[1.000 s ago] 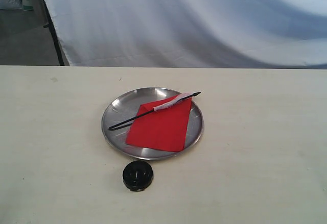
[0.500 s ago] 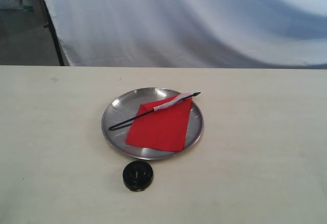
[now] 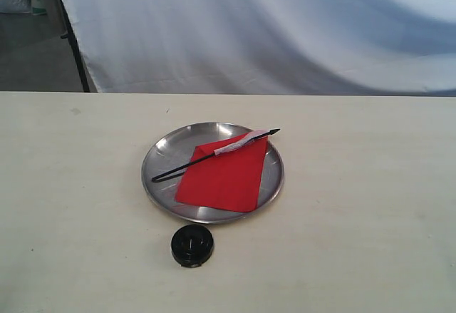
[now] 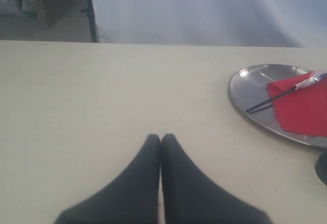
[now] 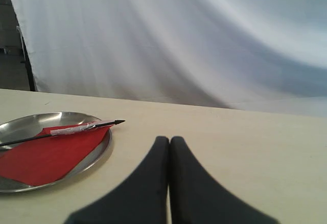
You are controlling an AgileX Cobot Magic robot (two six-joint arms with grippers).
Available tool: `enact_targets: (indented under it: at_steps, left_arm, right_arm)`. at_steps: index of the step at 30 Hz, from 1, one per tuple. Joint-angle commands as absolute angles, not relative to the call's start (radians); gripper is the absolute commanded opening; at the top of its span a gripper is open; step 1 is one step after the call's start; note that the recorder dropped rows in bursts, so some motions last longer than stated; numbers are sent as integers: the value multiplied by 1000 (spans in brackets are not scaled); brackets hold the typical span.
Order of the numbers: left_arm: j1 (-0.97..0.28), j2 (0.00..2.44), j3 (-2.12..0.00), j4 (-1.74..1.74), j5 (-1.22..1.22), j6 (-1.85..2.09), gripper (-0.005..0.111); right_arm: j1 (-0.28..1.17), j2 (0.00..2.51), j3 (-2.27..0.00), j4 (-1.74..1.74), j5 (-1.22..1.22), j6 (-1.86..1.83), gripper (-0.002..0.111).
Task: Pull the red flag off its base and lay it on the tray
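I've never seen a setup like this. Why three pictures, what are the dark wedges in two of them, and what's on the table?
It is a robot with two arms, each ending in a two-fingered gripper. One picture comes from a camera off the arms; the others from a camera on each wrist. The dark wedges are the left gripper and the right gripper, both shut and holding nothing. On the pale table a red flag lies on a silver tray, with its black base beside the tray.
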State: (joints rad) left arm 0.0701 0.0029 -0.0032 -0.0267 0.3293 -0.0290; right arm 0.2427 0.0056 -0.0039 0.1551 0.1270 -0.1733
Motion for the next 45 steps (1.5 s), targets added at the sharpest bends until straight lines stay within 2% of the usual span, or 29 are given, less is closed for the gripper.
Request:
enact_targets:
  at_steps: [1,9,13,26,36,45]
  left_arm:
    - [71,0,0,-34,324,-30,0]
    - [71,0,0,-32,324,-30,0]
    - [71,0,0,-32,324,-30,0]
    - [71,0,0,-32,324,-30,0]
    - [71,0,0,-32,324,-30,0]
    - [71,0,0,-32,324,-30,0]
  right_arm:
    - [238,0,0,153,219,-187,-1]
    - [238,0,0,144,257,-183,-1]
    - [238,0,0,144,350,-183,-1]
    - [238,0,0,147,350,-175,-1]
    - [238,0,0,16,346,42,-1]
    - [238,0,0,23,346,-12,-1]
